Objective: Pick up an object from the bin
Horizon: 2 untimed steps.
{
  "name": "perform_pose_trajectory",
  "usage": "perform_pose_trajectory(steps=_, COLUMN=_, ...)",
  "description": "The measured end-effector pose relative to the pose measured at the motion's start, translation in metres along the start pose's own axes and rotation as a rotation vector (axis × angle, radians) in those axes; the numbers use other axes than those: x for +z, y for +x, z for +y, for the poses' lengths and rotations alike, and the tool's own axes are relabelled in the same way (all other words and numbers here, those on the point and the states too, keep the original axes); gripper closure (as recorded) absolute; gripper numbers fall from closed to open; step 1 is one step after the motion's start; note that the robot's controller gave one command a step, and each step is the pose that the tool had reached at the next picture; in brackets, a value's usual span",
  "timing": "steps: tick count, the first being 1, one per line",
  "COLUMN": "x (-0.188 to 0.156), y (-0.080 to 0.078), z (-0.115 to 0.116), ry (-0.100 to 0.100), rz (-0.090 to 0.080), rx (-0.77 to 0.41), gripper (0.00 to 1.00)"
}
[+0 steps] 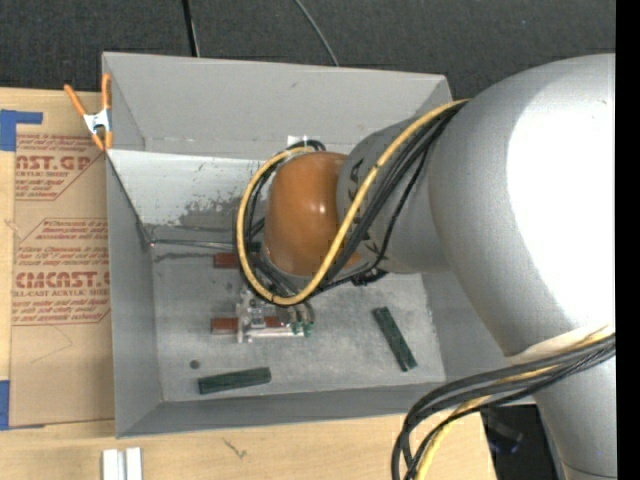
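My gripper [268, 325] hangs low over the left middle of the bin floor, and its metal body shows under the arm's orange cover. A short reddish-brown piece [222, 324] lies right against its left side. A second similar piece [225, 260] sits farther back, by the bin's sloped wall. I cannot tell whether either piece is loose or held. A dark green flat bar [234, 379] lies on the floor just in front of the gripper, apart from it.
Another dark green bar [394, 338] lies tilted on the right of the floor. A small dark speck [195, 365] sits near the front left. The arm's bulk covers the bin's right and back.
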<state>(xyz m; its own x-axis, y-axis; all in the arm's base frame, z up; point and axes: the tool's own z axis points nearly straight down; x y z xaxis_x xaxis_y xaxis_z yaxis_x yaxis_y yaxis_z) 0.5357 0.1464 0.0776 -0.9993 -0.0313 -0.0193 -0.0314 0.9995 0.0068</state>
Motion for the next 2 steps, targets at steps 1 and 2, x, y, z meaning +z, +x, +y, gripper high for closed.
perform_pose_trajectory(steps=1, x=0.0037, y=0.0052, z=-0.0001, ry=0.003, rz=0.019, rx=-0.002, gripper=0.00)
perform_pose_trajectory(steps=2, x=0.0000, y=0.0001, z=0.0000, ry=0.000, rz=0.000, rx=0.000, gripper=1.00)
